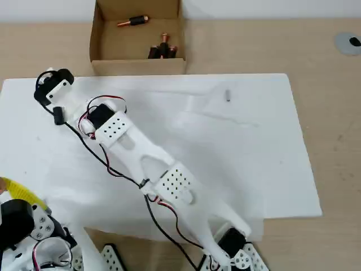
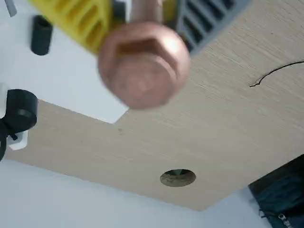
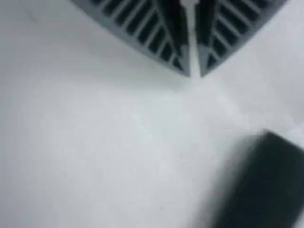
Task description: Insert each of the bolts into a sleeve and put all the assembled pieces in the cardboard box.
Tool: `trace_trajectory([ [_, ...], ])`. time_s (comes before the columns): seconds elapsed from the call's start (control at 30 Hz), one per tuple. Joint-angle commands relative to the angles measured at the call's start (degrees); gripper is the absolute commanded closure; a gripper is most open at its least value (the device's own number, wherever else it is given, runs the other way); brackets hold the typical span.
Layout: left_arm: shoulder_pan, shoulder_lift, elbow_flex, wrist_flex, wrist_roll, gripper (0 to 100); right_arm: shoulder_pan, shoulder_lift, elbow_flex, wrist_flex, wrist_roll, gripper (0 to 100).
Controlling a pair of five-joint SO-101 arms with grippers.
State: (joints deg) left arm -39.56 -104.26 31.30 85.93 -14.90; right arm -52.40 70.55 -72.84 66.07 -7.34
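Note:
My left gripper (image 2: 142, 12), with one yellow and one grey finger, is shut on a copper bolt (image 2: 145, 66) whose hex head faces the camera. In the high view its yellow finger (image 1: 17, 191) shows at the near left corner. A black sleeve (image 2: 42, 34) stands on the white sheet (image 1: 186, 147), beside the other arm's cable in the high view (image 1: 58, 114). My right arm stretches across the sheet to its far left corner, where its gripper (image 1: 48, 86) hangs low. Its grey jaws (image 3: 192, 71) are shut on nothing, with a blurred black shape (image 3: 266, 185) close by.
The cardboard box (image 1: 138, 66) stands beyond the sheet's far edge and holds several assembled copper-and-black pieces (image 1: 162, 51). A small grey item (image 1: 228, 95) lies on the sheet towards the far right. A grey disc (image 1: 347, 42) is set in the wooden table at far right.

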Motion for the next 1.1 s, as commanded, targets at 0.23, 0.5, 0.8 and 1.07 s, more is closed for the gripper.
trace_trajectory([
  [0.23,-0.6,0.0,8.4,-1.6,0.0,99,3.7,-1.7,-18.0,5.3,0.4,98.4],
  [0.5,-0.5,0.4,12.3,-2.6,5.8,99,5.7,-3.0,-22.9,13.3,0.3,98.6],
  [0.8,-6.5,14.9,31.1,-24.9,9.5,99,17.9,-16.6,-22.6,28.0,0.5,98.4],
  [1.07,-0.8,47.8,24.5,-31.4,23.0,100,17.1,-24.6,-22.4,36.4,12.3,98.4],
])
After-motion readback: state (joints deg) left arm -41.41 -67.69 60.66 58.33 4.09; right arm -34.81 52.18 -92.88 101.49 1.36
